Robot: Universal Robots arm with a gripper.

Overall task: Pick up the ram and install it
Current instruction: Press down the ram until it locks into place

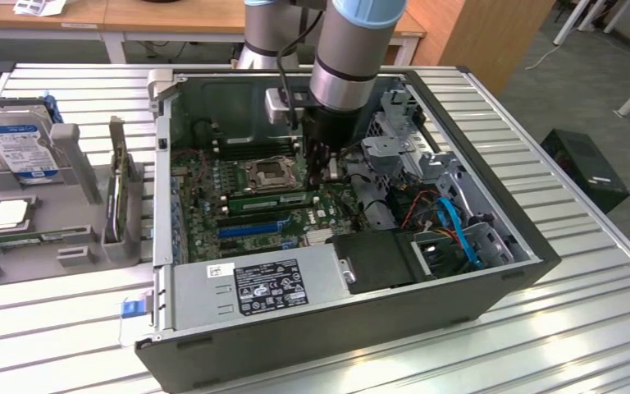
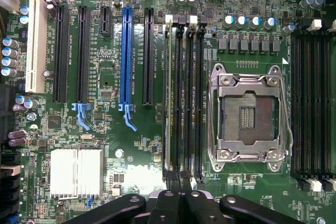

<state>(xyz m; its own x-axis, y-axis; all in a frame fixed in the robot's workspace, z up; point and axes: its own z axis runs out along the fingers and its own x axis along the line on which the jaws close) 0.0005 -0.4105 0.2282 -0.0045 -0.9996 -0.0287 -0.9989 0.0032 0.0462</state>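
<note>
Fingers (image 2: pixel 180 195) (pressed shut) sit over the ram (image 2: pixel 169 98) lying in its motherboard (image 2: pixel 131 145) slot.

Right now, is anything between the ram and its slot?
Nothing visible does. The ram already lies along the black memory slots beside the CPU socket, with the shut gripper at one end of it.

Exterior view: even, bright room light. Pale glare streaks lie across the ribbed worktop (image 1: pixel 577 328) at the lower part of the exterior view's right. The case (image 1: pixel 348 320) interior is dimmer, with its walls shading the motherboard (image 1: pixel 211 197).

Wrist view: board evenly lit and sharp. A white glare patch sits beside the heatsink (image 2: pixel 76 172). The end effector (image 2: pixel 179 203) is dark and slightly soft.
</note>
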